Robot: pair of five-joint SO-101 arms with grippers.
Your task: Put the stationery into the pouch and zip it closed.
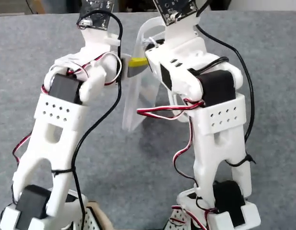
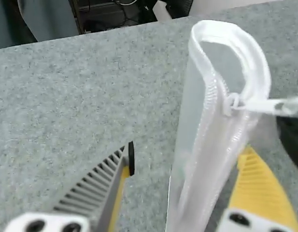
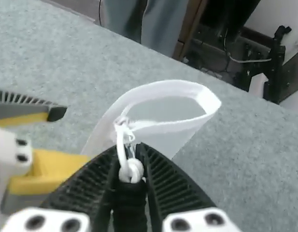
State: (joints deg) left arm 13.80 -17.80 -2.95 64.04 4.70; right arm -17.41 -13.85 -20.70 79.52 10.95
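On the grey table [image 1: 263, 57] a clear pouch [image 1: 133, 100] stands upright, its zip seemingly half-run and far mouth gaping, right gripper [image 3: 129, 164] pinching the pull tab [image 3: 123, 145], left gripper [image 2: 187, 154] spread astride it.

A lab or workshop: grey felt-topped table [image 2: 66, 87], with cabled black equipment [image 3: 226, 38] behind.

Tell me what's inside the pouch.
At the open mouth of the pouch, its pale inner wall shows, no contents visible. The lower interior is covered by the right end effector and the frosted walls.
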